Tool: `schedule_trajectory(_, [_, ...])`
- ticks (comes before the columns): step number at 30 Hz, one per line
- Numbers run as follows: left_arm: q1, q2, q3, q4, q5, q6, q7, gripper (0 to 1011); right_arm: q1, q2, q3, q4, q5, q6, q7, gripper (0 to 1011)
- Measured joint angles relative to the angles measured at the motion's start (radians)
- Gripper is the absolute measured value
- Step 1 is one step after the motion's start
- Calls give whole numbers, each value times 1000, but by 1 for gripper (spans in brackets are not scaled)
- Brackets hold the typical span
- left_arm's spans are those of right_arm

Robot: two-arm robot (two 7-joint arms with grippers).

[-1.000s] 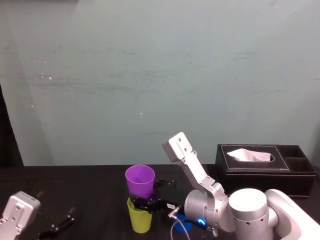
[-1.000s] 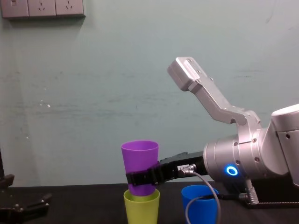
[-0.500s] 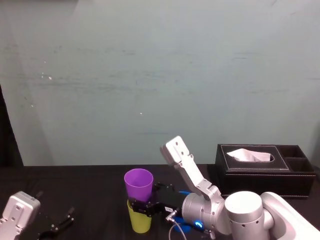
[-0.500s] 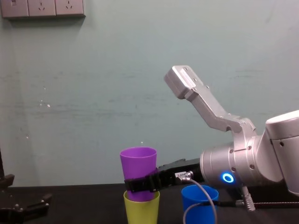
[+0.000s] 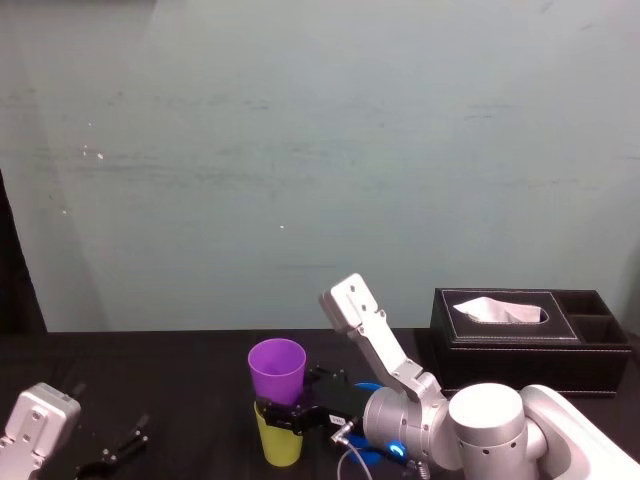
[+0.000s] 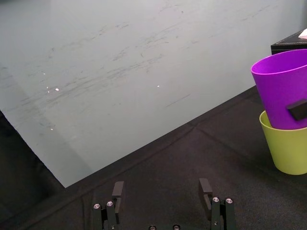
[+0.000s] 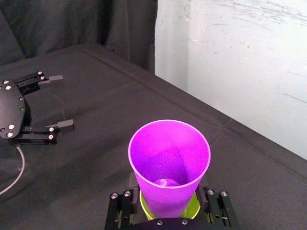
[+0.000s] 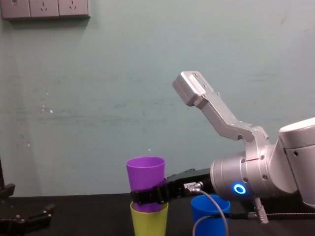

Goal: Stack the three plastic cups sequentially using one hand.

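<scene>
The purple cup sits upright, partly sunk into the yellow-green cup on the black table. My right gripper is shut on the purple cup's lower wall, one finger on each side, as the right wrist view shows around the purple cup. A thin rim of the yellow-green cup peeks out beneath it. The blue cup stands just right of the pair, under the right arm. My left gripper rests open and empty on the table at the near left.
A black tissue box stands at the back right of the table. A grey cable hangs from the right wrist beside the blue cup. A pale green wall closes off the back of the black tablecloth.
My right gripper has carried the purple cup down, so it now sits deeper in the yellow-green cup. The left gripper has not moved.
</scene>
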Motion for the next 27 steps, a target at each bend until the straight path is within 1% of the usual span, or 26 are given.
schedule_trajectory(2, [0, 0, 0, 0, 0, 0, 0, 1000, 0, 0, 0, 0, 0, 0, 0, 732])
schedule_trajectory(6, [0, 0, 0, 0, 0, 0, 0, 1000, 0, 1, 0, -1, 0, 0, 0, 853])
schedule_trajectory(8, [0, 0, 0, 0, 0, 0, 0, 1000, 0, 1, 0, -1, 0, 0, 0, 891])
schedule_trajectory(10, [0, 0, 0, 0, 0, 0, 0, 1000, 0, 1, 0, -1, 0, 0, 0, 964])
schedule_trajectory(12, [0, 0, 0, 0, 0, 0, 0, 1000, 0, 1, 0, -1, 1, 0, 0, 994])
schedule_trajectory(22, [0, 0, 0, 0, 0, 0, 0, 1000, -1, 1, 0, -2, 1, 0, -1, 1002])
schedule_trajectory(24, [0, 0, 0, 0, 0, 0, 0, 1000, -5, 1, 3, -6, 1, -9, -4, 1002])
schedule_trajectory(27, [0, 0, 0, 0, 0, 0, 0, 1000, -17, 2, 13, -22, 1, -37, -11, 1002])
